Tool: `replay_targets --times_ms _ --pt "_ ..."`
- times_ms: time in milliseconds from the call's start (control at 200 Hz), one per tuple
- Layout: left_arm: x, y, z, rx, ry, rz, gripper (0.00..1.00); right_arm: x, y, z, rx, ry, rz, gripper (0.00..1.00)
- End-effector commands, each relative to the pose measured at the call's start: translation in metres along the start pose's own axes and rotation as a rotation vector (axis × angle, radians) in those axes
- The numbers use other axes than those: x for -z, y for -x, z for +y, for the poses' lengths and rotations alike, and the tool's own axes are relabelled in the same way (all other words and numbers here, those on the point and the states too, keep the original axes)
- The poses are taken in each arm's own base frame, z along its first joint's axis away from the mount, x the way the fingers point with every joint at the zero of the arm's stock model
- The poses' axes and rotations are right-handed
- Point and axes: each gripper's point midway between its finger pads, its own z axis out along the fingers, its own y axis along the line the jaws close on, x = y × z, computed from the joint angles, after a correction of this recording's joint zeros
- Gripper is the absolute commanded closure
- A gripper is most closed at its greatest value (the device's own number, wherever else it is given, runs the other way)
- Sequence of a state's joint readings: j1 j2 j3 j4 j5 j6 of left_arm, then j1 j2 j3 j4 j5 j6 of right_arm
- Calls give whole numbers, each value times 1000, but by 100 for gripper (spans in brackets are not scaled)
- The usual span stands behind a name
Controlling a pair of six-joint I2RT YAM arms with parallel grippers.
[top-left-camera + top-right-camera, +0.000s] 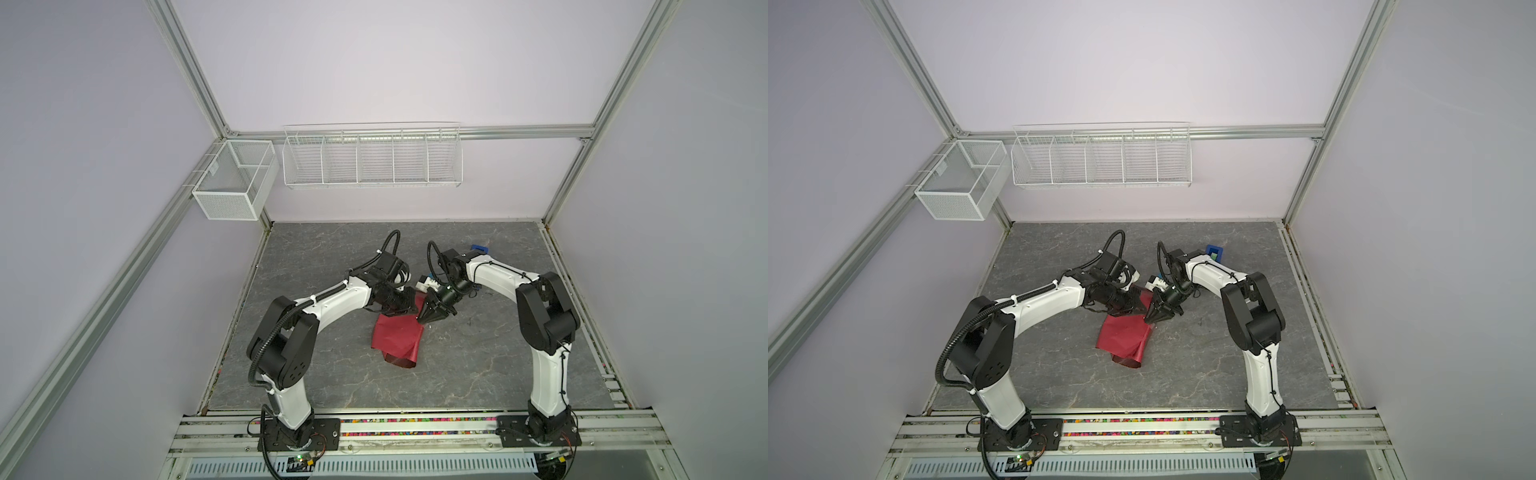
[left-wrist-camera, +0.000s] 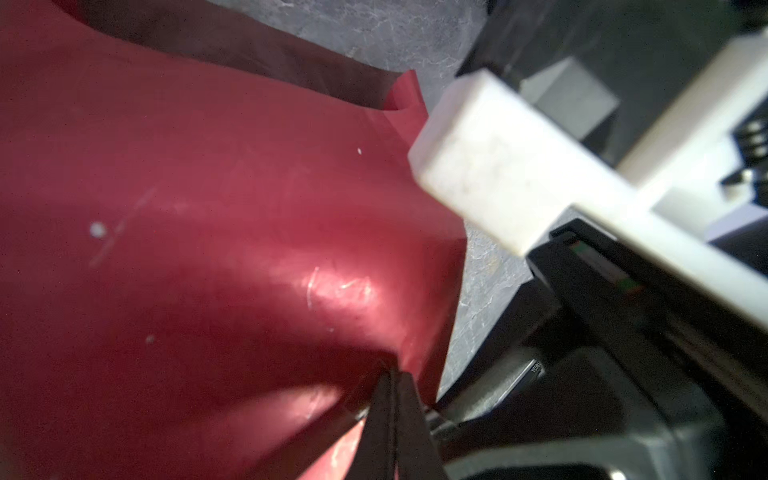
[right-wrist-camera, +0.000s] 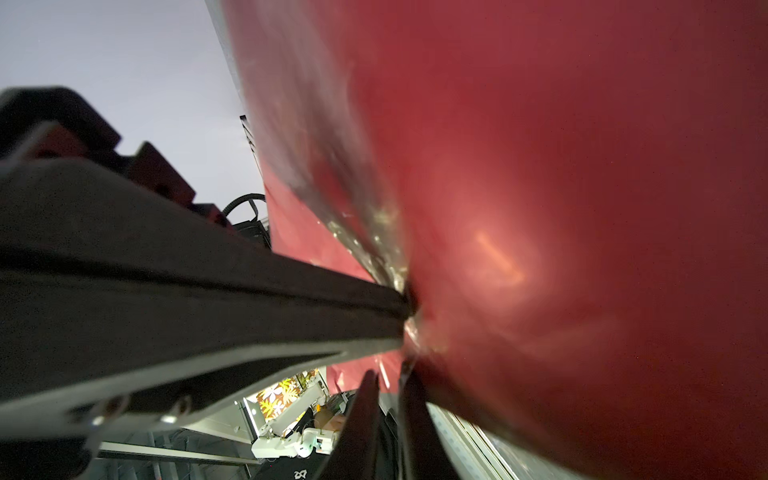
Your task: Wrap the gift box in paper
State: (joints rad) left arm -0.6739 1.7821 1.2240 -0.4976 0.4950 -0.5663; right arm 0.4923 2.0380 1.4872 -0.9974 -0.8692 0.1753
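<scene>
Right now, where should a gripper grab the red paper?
Probably the curled near end of the paper, coming low from the bases' side: it seems to lift off the table, so a finger could slip under. The far edge is already pinched by the left gripper.

Near the middle of the frame, the crumpled red paper [image 1: 1123, 338] lay on the grey marbled desk [image 1: 1059, 382]. The left pincer [image 1: 1139, 309] and right pincer [image 1: 1149, 319] sat close together at its upper edge. A blue tape dispenser [image 1: 1215, 252] stood higher up, just beyond the right arm.
</scene>
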Motion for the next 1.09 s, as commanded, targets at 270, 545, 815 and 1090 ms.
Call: replay_targets --times_ms 270,545,815,1090 --pt "-19 -26 42 39 118 66 95 6 -26 0 -11 -38 -34 68" --pt "-17 -25 40 34 114 64 95 -1 -25 -11 -30 -47 -48 74" --pt "-17 -27 41 37 116 68 96 -12 -16 -28 -81 -78 -82 85" --pt "-17 -28 42 38 119 70 96 -18 -20 -41 -130 -137 -114 83"
